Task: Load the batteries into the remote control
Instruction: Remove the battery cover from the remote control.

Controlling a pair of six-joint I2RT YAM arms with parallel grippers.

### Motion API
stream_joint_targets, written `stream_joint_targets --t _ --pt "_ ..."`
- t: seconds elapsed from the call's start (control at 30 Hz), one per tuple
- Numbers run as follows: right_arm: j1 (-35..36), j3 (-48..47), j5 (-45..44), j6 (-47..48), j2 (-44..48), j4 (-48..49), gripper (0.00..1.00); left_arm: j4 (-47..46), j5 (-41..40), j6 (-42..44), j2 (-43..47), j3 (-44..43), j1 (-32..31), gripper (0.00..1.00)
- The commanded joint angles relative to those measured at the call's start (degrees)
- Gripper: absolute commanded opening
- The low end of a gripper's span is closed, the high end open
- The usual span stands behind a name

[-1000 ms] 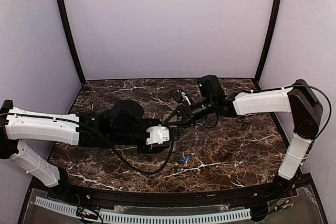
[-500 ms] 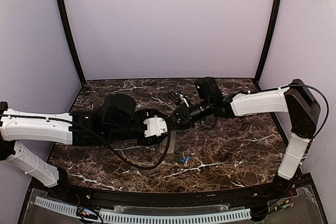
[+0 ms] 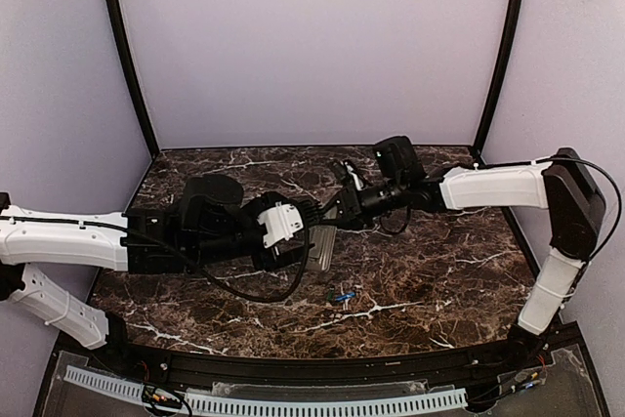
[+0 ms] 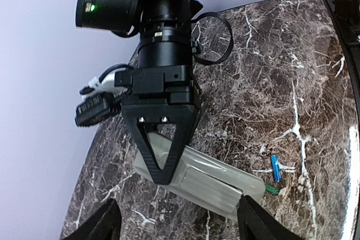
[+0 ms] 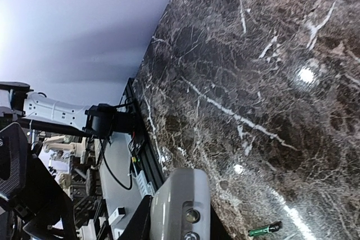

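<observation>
Left wrist view: right gripper [image 4: 161, 168] pinches one end of the remote control [image 4: 216, 188], lower centre of frame, grey side up; held well above the table [image 4: 292, 71]. Open wide and empty, left gripper [image 4: 180, 226] sits at bottom edge. Step, as I judge: steadying the remote for loading. Next calls for the left gripper to take hold of the remote; the battery [image 4: 275, 168] lies lower right, apart from the remote. Count: one remote, one blue battery, one small green bit [image 4: 272, 190], unidentified
</observation>
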State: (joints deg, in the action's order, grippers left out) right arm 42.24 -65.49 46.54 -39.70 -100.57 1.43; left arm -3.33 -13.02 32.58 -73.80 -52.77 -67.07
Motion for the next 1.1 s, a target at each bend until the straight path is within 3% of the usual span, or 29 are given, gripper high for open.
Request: stream_joint_targets --t 0.0,0.13,0.33,0.7,1.07 --pt "-0.29 -0.18 -10.05 2.68 4.93 -0.99 0.00 -0.13 -2.25 -15.71 -1.71 -1.16 0.60 0.72" --pt "-0.26 0.56 -16.15 2.28 7.72 0.66 0.00 1.10 -0.91 -24.33 -5.14 -3.22 0.84 0.68" --pt "-0.14 0.95 -20.15 2.48 10.20 2.44 0.00 1.26 0.40 -29.75 -8.30 -5.34 2.13 0.61" --pt "-0.10 3.28 -19.98 2.06 11.67 4.59 0.00 2.58 4.05 -34.02 -11.47 -8.19 5.78 0.53" --pt "0.16 4.00 -19.74 2.43 12.59 5.66 0.00 3.01 5.95 -36.02 -15.23 -10.64 6.54 0.53"
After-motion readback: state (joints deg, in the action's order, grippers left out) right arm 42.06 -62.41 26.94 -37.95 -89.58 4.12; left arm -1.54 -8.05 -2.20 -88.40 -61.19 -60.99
